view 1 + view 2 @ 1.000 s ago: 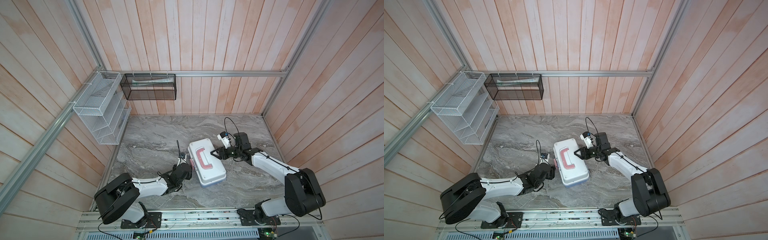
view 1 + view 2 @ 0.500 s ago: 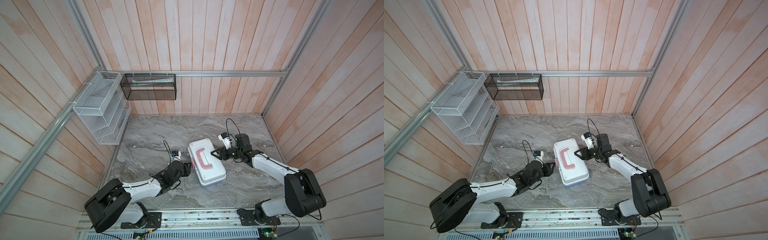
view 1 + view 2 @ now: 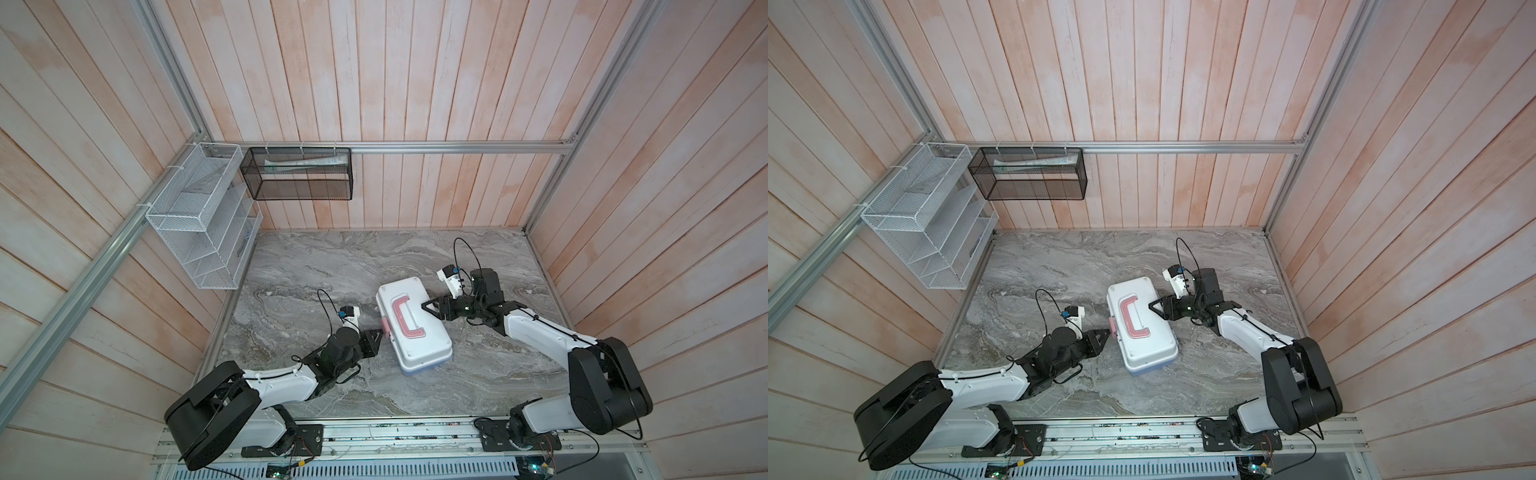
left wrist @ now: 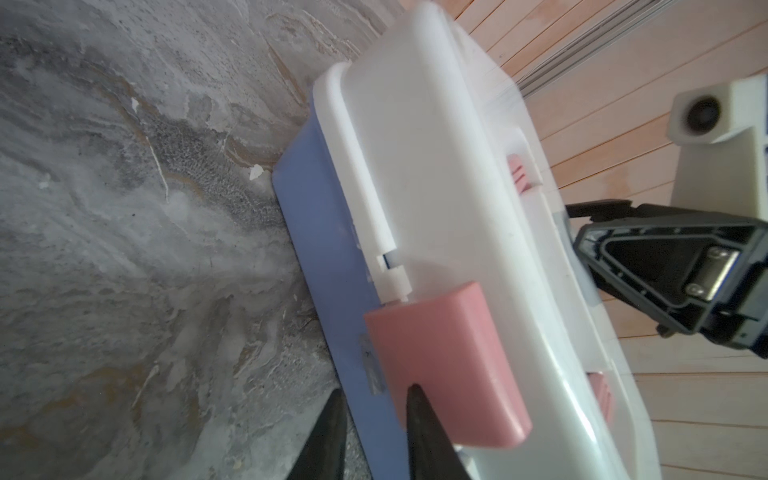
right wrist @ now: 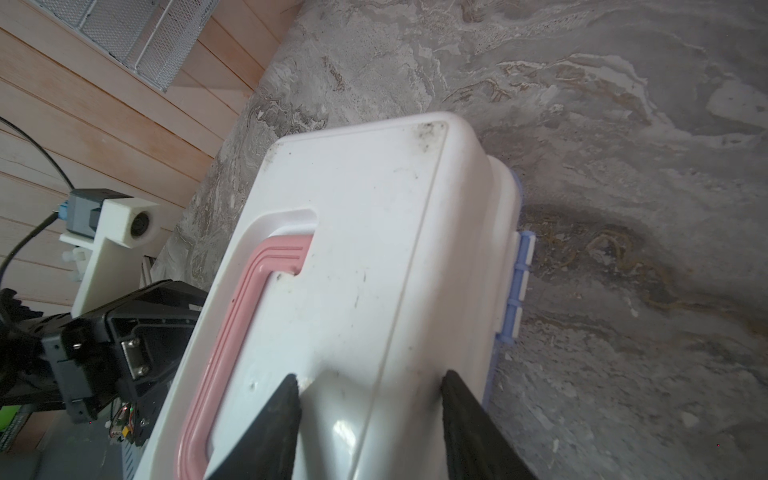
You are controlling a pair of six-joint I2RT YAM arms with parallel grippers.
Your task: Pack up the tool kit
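toolbox [image 3: 420, 348] may skid from under the spread right claw [image 5: 370, 374] if the barely parted left claw [image 4: 376, 390] shoves the latch [image 4: 444, 361] ahead

Glossy white plastic on the toolbox lid [image 5: 374, 249], scuffed and smudged; smooth matt pink plastic for latch [image 4: 444, 365] and handle [image 5: 228, 332]. Grey marbled tabletop [image 3: 332, 266], dull and pitted. At ten o'clock, white wire-mesh basket [image 3: 199, 220], metal.

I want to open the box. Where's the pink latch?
In both top views the latch sits on the toolbox's left side, at the left gripper's tips, across from the right gripper.
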